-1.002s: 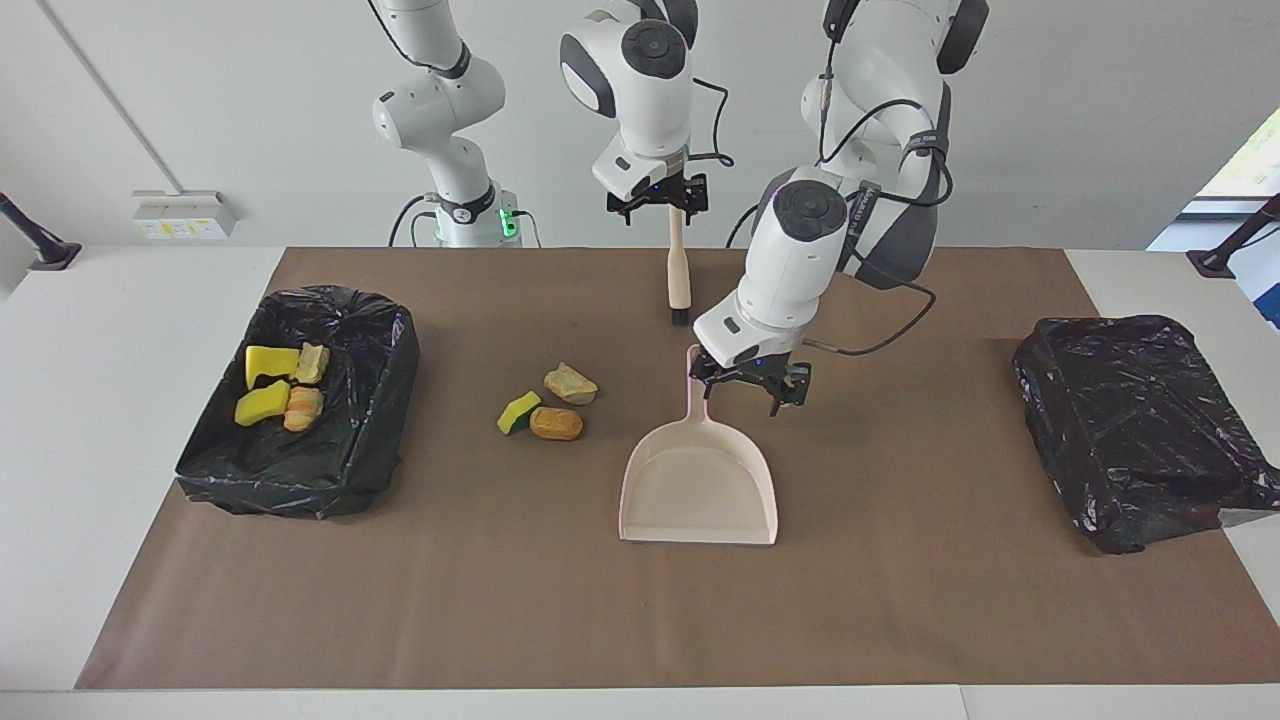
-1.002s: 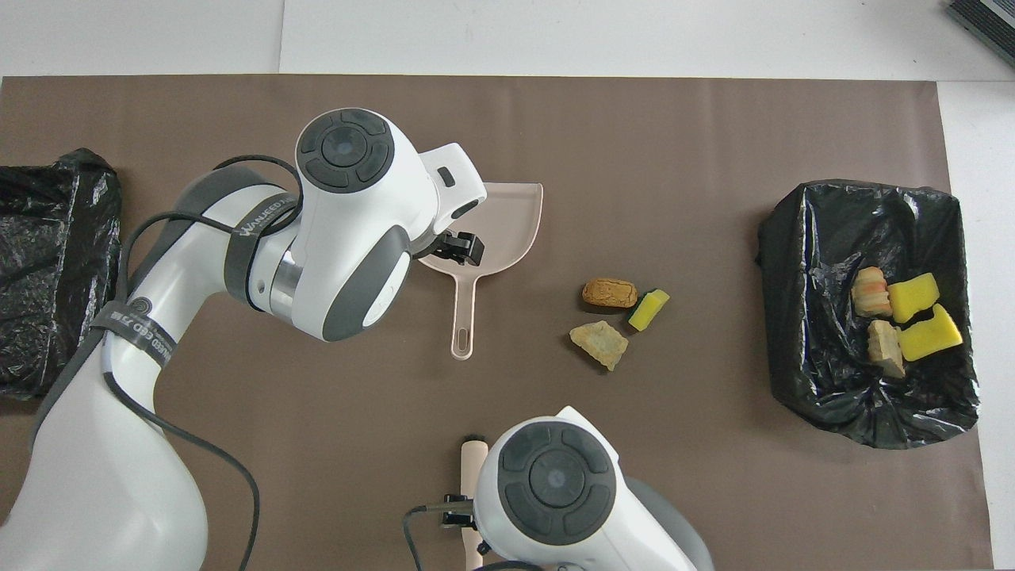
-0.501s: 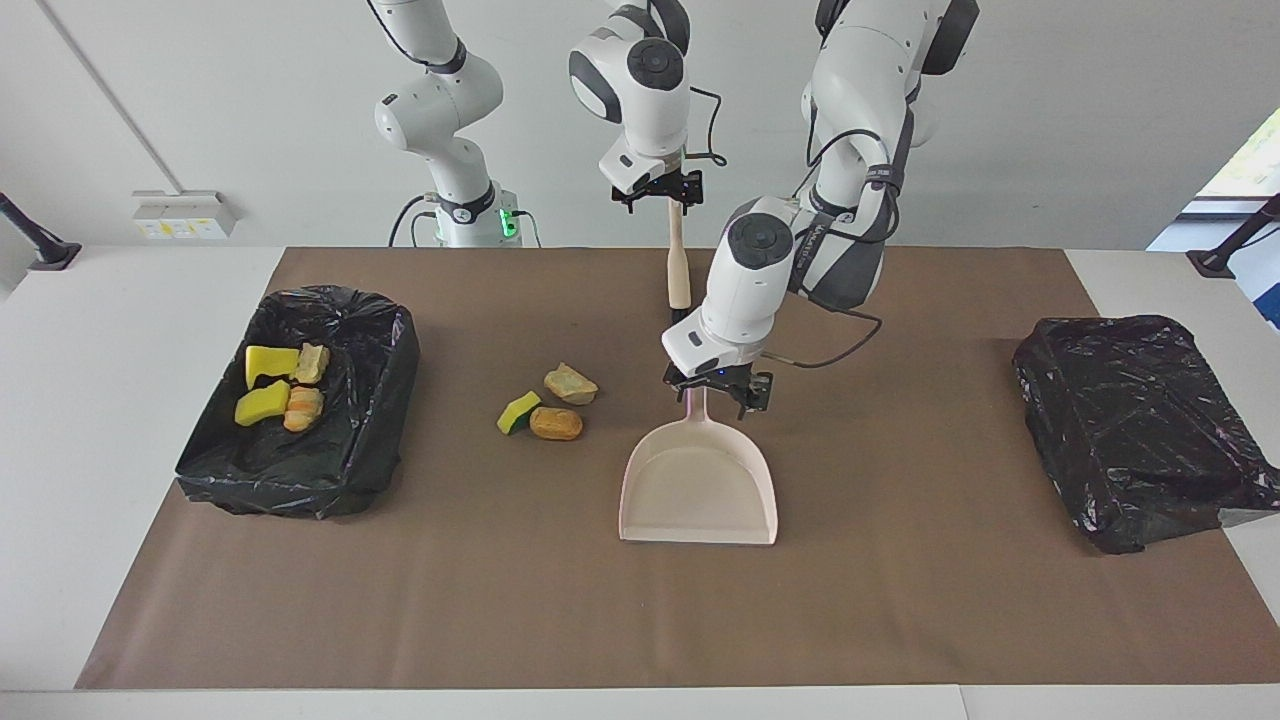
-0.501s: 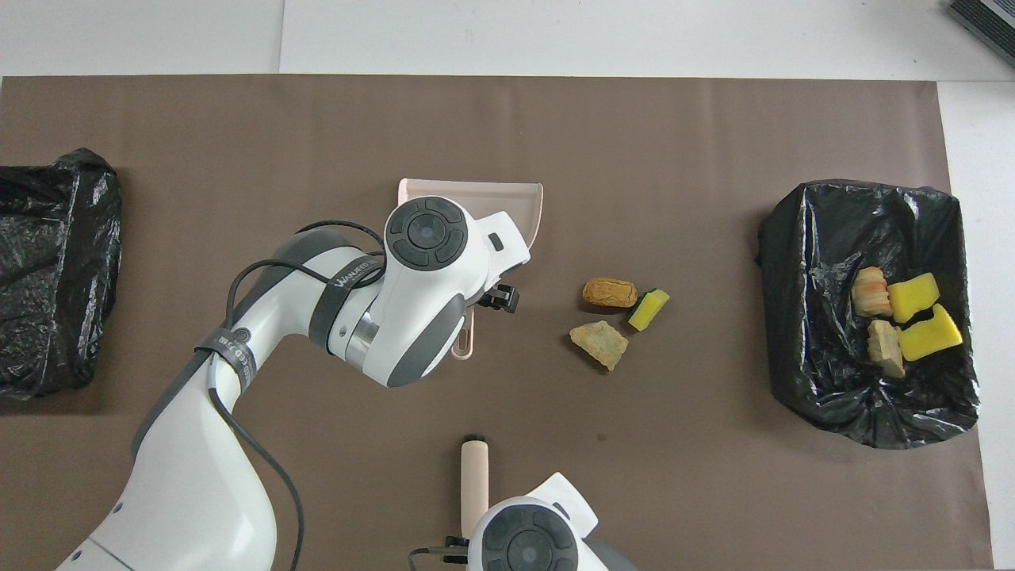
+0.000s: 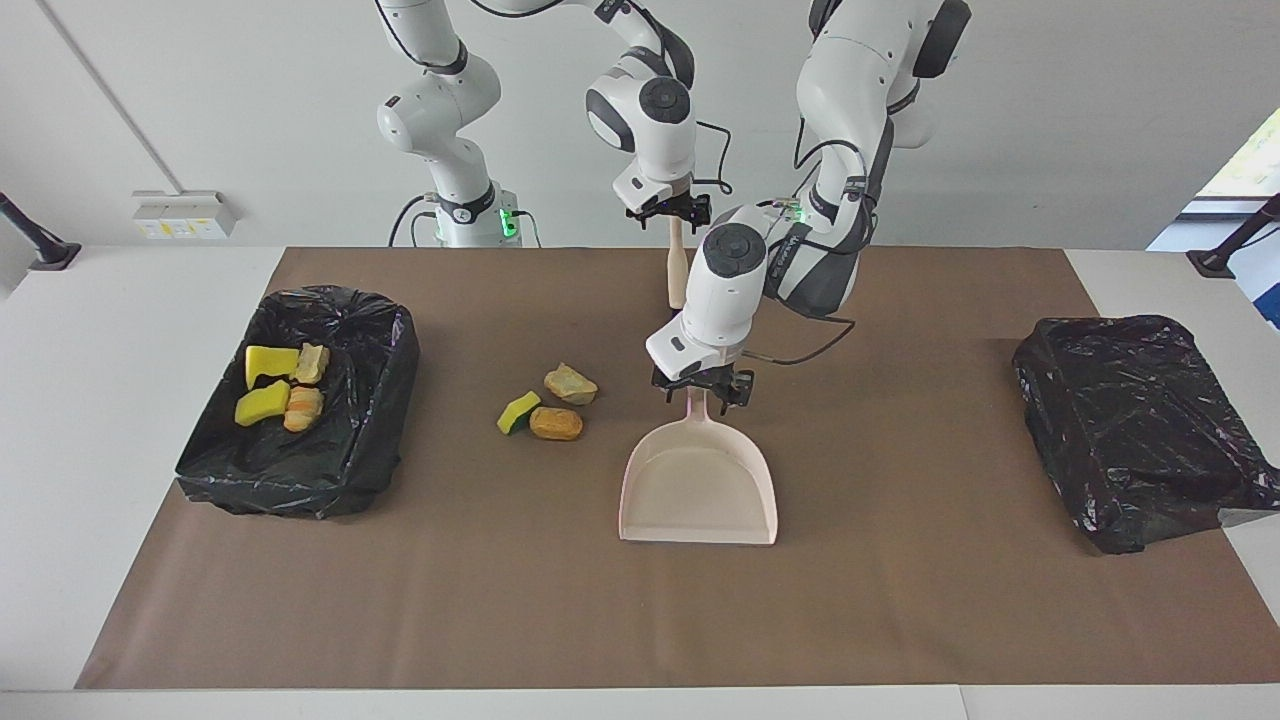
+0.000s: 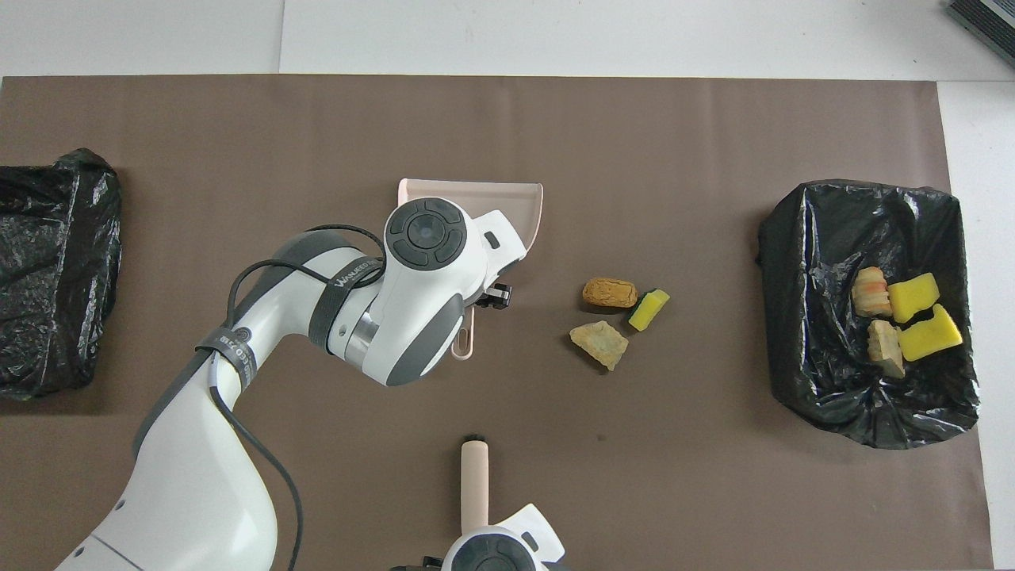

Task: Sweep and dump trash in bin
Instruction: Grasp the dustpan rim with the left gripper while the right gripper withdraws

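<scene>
While the left hand (image 5: 700, 390) narrows around the pale pink plastic dustpan's handle (image 5: 696, 405), three trash scraps (image 5: 548, 408) lie beside it on the tabletop.
A half-seated grip could let the pan twist; the right hand (image 5: 675, 212) moves down, spread wide over the beige wooden brush (image 5: 677, 275).

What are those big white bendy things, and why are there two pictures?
They are two robot arms, each ending in a gripper. One picture looks at them from across the table, the other looks down from above their end. On the brown mat lie a pink dustpan, a beige brush and three trash scraps; four more scraps are already in the black-lined bin. The left gripper is at the dustpan's handle; whether it grips it yet, I cannot tell. The right gripper is over the brush's end, holding nothing.
</scene>
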Available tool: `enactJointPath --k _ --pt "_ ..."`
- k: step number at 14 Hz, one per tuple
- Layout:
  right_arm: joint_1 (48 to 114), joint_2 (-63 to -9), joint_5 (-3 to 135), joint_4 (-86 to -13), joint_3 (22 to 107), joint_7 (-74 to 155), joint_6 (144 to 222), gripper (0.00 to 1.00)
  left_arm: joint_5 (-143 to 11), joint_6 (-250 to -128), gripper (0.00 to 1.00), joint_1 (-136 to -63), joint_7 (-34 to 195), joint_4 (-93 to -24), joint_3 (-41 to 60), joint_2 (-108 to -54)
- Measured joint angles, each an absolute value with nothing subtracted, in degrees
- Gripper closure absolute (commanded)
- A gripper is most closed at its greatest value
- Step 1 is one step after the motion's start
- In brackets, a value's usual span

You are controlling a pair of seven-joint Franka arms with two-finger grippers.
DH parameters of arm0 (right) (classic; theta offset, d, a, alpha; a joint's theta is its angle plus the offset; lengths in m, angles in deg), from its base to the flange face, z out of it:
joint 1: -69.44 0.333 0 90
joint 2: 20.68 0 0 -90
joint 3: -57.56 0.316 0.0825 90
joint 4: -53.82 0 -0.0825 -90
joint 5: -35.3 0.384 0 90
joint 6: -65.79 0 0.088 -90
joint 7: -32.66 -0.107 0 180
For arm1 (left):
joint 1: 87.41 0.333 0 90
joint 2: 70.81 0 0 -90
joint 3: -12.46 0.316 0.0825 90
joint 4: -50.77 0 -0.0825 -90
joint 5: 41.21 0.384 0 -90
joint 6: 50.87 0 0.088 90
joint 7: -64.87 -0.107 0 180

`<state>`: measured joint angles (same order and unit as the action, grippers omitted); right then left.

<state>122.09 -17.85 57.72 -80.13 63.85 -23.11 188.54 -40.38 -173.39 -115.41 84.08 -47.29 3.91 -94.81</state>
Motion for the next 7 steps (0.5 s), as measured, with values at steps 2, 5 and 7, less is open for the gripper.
enactJointPath --k 2,5,7 --pt "123.6 -17.8 57.9 -81.0 63.9 -23.1 188.6 0.0 -40.3 -173.4 1.0 -115.3 84.2 -47.3 4.1 -94.8" --pt "124.1 -17.8 57.9 -82.4 63.8 -23.1 190.0 0.32 -40.2 -173.5 1.0 -114.7 82.7 -47.2 4.5 -94.6" --pt "124.1 -17.8 57.9 -82.8 63.8 -23.1 190.1 0.97 -40.1 -173.5 1.0 -113.0 76.3 -47.0 4.9 -94.0"
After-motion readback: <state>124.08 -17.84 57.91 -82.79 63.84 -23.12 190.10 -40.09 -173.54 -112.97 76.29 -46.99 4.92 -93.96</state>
